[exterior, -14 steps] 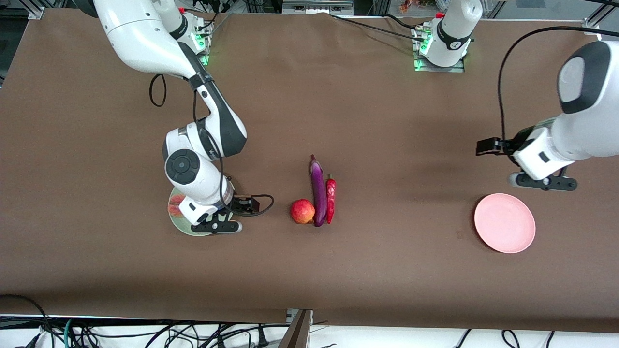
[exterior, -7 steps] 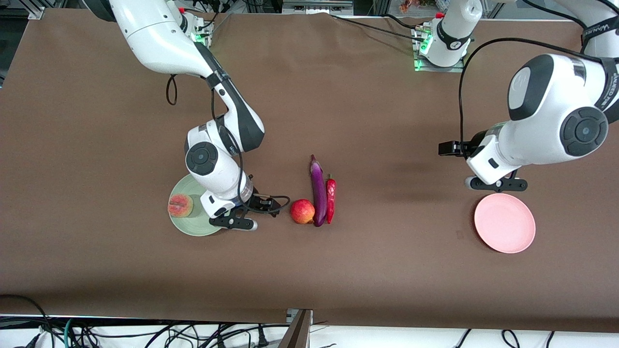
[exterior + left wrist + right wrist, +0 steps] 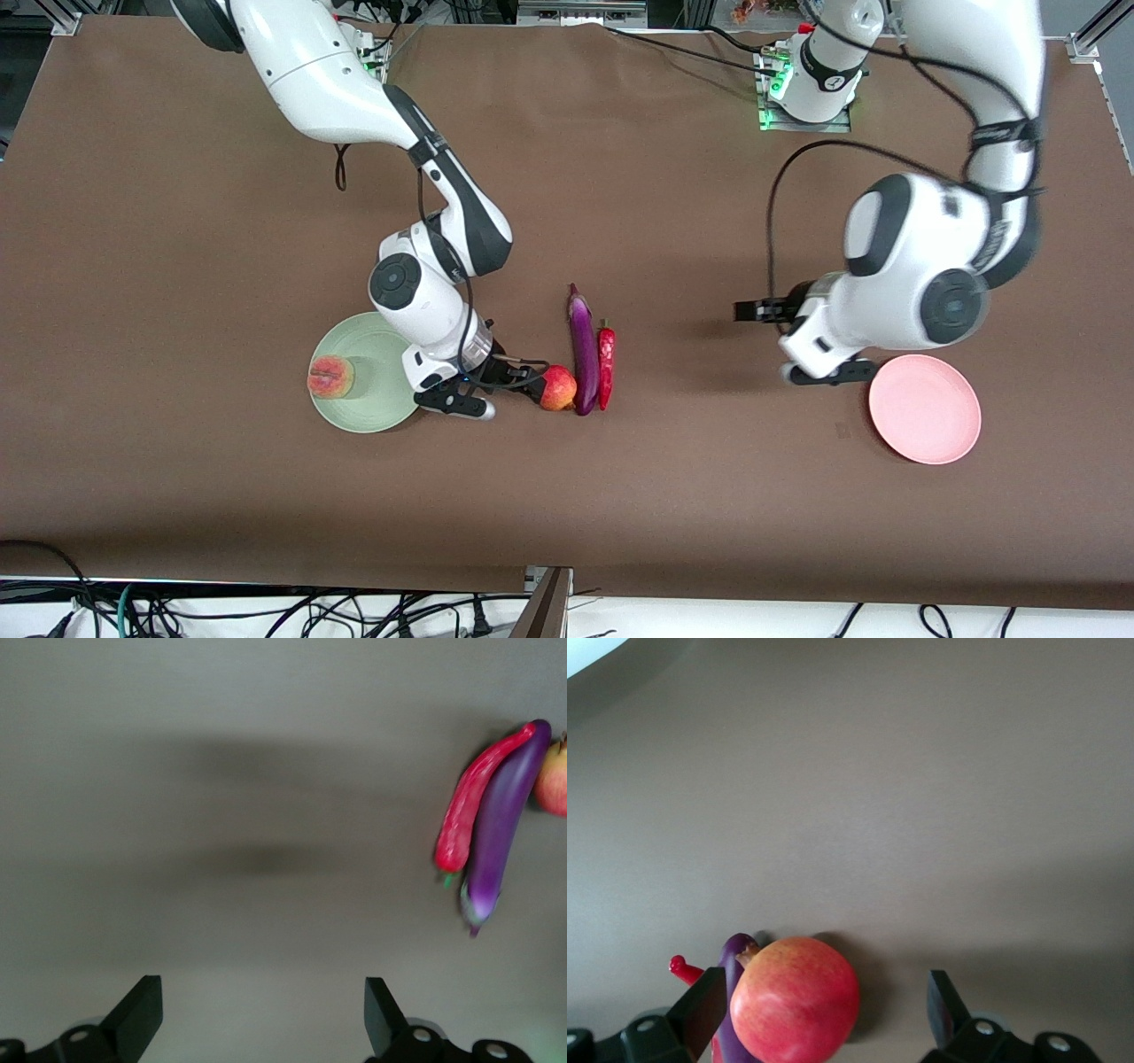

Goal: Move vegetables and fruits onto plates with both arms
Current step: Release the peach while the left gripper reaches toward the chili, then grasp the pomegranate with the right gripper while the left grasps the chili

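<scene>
The right gripper (image 3: 819, 1014), fingers open, should center on the pomegranate (image 3: 558, 387) before closing; the left gripper (image 3: 257, 1019), also open, aims for the chili (image 3: 468, 802).

a brown cloth covers the worktop (image 3: 673, 496) edge to edge. tangled black cables (image 3: 266, 611) lie along the white strip just under its edge nearest the front camera, and a metal post (image 3: 545, 604) stands at that edge's middle.
</scene>
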`<state>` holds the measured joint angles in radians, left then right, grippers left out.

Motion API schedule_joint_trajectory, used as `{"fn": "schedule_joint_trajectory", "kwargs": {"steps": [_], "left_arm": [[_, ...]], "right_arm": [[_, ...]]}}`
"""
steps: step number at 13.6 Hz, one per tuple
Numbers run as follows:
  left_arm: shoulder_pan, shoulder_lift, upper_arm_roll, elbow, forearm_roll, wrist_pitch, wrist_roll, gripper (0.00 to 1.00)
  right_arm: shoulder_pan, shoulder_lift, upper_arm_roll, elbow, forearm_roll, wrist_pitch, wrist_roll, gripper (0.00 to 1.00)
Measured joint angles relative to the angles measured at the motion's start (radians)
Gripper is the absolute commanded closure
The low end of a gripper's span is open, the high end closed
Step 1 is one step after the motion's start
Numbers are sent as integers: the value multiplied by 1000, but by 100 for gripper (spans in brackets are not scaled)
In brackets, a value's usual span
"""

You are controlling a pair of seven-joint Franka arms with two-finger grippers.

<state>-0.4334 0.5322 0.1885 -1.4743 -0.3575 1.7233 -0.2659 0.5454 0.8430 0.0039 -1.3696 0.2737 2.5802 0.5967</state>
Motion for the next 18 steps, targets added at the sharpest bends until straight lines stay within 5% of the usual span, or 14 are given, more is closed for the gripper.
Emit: {"fn": "schedule_joint_trajectory", "kwargs": {"steps": [7, 15, 18], "left_arm": [[-197, 231, -6, 27, -113, 369, -170, 0], [-224, 373, 2, 164, -113, 431, -218, 0], [-239, 409, 1, 171, -113, 468, -219, 0]], "right_arm": [[45, 65, 1, 0, 1, 154, 65, 0], [66, 102, 1, 0, 1, 204, 83, 1], [72, 118, 1, 0, 1, 237, 86, 22]]}}
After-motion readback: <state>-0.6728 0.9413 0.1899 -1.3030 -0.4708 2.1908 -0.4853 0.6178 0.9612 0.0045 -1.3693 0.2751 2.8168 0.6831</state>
